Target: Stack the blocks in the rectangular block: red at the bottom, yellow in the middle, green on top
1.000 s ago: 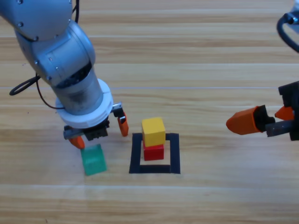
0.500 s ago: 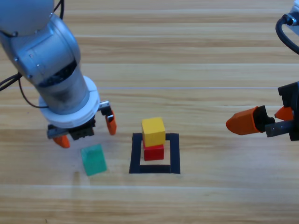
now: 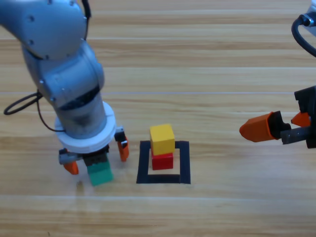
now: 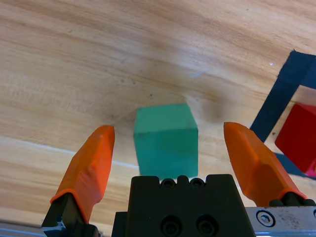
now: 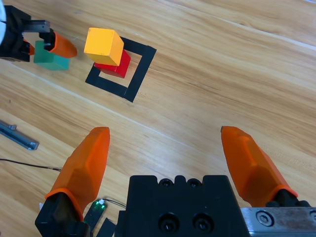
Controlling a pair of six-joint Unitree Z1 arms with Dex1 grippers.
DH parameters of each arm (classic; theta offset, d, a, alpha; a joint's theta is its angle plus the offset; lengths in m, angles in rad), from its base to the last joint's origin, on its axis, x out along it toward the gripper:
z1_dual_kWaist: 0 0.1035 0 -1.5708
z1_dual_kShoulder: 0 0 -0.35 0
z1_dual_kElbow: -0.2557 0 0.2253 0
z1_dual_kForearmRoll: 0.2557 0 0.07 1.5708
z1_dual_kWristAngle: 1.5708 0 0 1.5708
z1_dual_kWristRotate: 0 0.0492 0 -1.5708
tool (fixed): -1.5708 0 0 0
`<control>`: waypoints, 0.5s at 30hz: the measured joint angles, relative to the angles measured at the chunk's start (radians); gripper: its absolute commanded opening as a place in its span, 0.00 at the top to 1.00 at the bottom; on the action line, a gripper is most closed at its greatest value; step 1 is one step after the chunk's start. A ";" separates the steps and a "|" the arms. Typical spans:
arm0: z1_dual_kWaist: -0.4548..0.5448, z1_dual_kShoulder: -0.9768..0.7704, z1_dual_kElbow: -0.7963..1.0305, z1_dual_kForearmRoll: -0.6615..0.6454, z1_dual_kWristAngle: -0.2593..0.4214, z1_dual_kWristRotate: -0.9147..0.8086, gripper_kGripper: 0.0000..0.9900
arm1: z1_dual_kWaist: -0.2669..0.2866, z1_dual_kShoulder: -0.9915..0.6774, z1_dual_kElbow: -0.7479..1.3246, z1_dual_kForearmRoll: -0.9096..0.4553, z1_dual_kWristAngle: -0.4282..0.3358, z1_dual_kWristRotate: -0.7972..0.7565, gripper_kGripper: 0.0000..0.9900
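My left gripper (image 4: 165,148) is spread wide w/ the green cube (image 4: 166,139) between my jaws, untouched, left of the tape rectangle (image 3: 184,163). Yellow (image 3: 162,138) sits on red (image 3: 163,161) inside. Right gripper (image 3: 273,127) waits open, far right.

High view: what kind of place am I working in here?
Likely a lab test bench: a bare wooden table, a black tape rectangle marking the target, plain toy cubes such as the green one, and loose cables.
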 measured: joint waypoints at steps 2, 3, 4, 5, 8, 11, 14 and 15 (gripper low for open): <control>0.000 0.022 -0.005 0.000 0.000 0.000 0.05 | 0.000 0.000 0.000 0.000 -0.002 -0.001 0.00; 0.000 0.027 -0.005 0.000 0.000 0.000 0.05 | 0.000 0.000 0.000 0.000 -0.004 -0.004 0.00; 0.000 0.035 -0.005 0.000 0.000 0.000 0.06 | 0.000 0.000 0.000 0.000 -0.005 -0.008 0.00; 0.000 0.042 -0.006 0.000 0.000 0.000 0.06 | 0.000 0.000 0.000 0.000 -0.006 -0.009 0.00; 0.000 0.054 -0.028 0.000 -0.001 0.000 0.15 | 0.000 0.000 0.000 0.000 -0.009 -0.017 0.00; 0.000 0.057 -0.031 0.000 -0.007 0.002 0.32 | 0.000 0.000 0.001 0.000 -0.010 -0.029 0.00; 0.000 0.062 -0.038 0.000 -0.014 0.016 0.45 | 0.000 0.000 0.001 -0.001 -0.010 -0.032 0.00; 0.000 0.063 -0.041 0.000 -0.016 0.020 0.47 | 0.000 0.000 0.001 -0.001 -0.010 -0.032 0.00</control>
